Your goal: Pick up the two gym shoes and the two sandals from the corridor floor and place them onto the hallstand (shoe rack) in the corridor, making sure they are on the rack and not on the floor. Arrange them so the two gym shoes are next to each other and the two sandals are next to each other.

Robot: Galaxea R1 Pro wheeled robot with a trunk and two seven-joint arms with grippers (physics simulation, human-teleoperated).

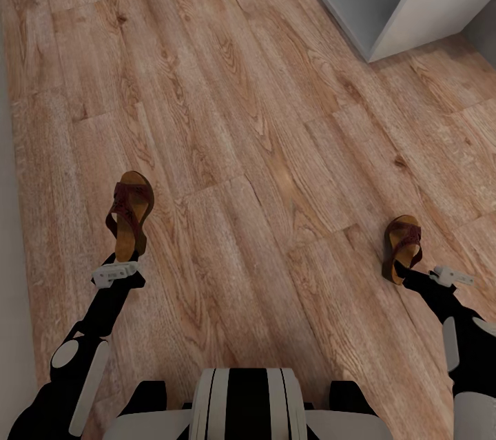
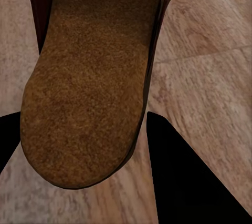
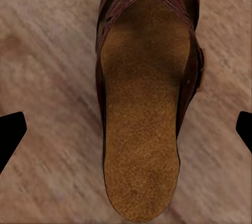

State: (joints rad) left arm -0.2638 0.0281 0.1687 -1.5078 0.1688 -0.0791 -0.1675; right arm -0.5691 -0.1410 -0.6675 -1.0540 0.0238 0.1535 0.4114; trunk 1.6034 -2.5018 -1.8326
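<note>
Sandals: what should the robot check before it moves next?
1. Left sandal sits between the left gripper fingers: ok.
2. Left grip tight: cannot tell.
3. Right sandal centred in front of the right gripper: ok.
4. Right gripper shut on it: not ok, fingers wide apart.
5. Rack in sight: ok, ahead to the right.

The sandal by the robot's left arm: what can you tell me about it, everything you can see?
The left sandal is a small open slip-on with a wide dark brown strap across the front and a tan, cork-like footbed. In the head view it points away from the robot, heel toward the left gripper, above the wood-plank floor. In the left wrist view its heel sits between the dark fingers; whether they grip it is unclear.
</note>
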